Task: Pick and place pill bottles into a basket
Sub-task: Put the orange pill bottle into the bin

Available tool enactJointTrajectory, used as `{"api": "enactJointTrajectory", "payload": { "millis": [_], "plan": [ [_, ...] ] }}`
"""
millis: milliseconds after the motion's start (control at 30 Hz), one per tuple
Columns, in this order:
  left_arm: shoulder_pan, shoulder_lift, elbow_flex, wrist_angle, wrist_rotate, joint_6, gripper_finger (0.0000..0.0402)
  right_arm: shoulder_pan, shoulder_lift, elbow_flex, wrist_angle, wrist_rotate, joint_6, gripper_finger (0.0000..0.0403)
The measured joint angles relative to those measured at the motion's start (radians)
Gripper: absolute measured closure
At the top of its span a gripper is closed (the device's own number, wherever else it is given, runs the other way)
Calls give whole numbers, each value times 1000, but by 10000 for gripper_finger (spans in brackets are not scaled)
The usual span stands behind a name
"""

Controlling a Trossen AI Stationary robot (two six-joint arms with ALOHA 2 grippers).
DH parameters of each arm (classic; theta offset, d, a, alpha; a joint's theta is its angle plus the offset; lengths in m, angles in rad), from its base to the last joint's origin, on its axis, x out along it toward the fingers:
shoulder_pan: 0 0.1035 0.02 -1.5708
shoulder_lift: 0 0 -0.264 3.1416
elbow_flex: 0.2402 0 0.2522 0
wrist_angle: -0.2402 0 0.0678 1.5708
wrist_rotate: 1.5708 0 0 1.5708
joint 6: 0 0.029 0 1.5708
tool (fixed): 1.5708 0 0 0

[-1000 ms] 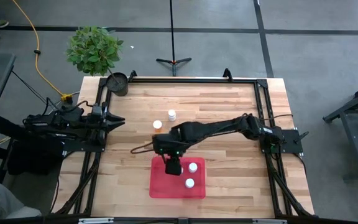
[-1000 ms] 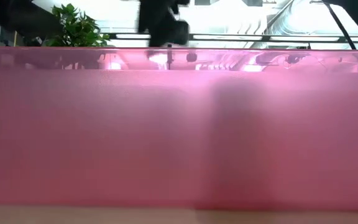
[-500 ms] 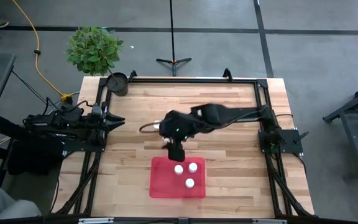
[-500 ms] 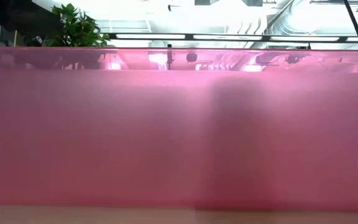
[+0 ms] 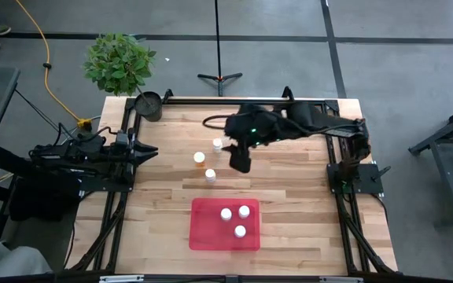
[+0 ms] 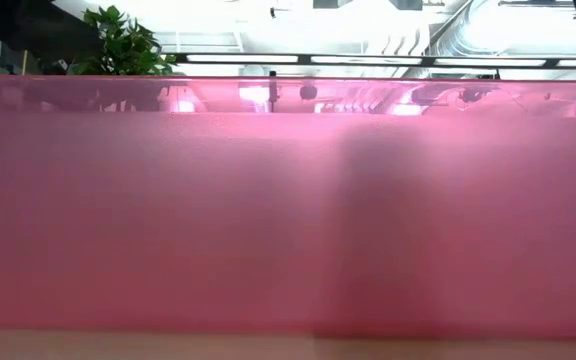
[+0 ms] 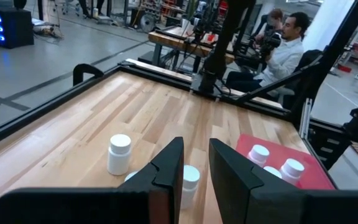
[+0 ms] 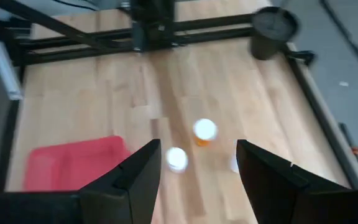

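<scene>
We judge the pill bottles light, stiff and smooth-sided, easy to tip, so we would close on the body just under the cap, from straight above. Three of them (image 5: pixel 235 219) already stand in the basket (image 5: pixel 203 236). Three wait on the wood beyond the basket's far edge: the nearest (image 5: pixel 210 175) a little way from that edge, the orange one (image 5: pixel 200 158) just past it, and the last (image 5: pixel 217 145) farther still from the basket. The right gripper (image 5: pixel 240 159) hovers beside these three, well clear of the basket, fingers parted and holding nothing. The left gripper (image 5: pixel 149 152) hovers partly open above the table's edge, far to the basket's left. A dark pot (image 5: pixel 149 104) in the corner farthest from the basket blocks nothing; the loose bottles stand close together, so fingers may nudge a neighbour.
</scene>
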Motion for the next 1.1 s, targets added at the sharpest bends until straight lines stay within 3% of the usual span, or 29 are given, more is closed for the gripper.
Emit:
{"api": "enactJointTrajectory", "payload": {
  "millis": [200,367,467,567,833,933,1100],
  "plan": [
    [0,0,0,0,-7,2,291,-22,-66,0,-51,83,1,204],
    [0,0,0,0,-9,2,291,-43,-111,-5,-60,86,-30,204],
    [0,0,0,0,-10,2,291,-57,-163,-83,-47,86,-48,204],
    [0,0,0,3,-10,-3,291,-77,-274,-291,64,77,-46,204],
    [0,0,0,55,-10,2,291,-171,-705,-1054,693,-68,79,204],
    [0,0,0,54,-10,2,291,-189,-799,-1222,795,-160,148,204],
    [0,0,0,54,-10,2,291,-202,-883,-1395,802,-278,214,203]
  ]
}}
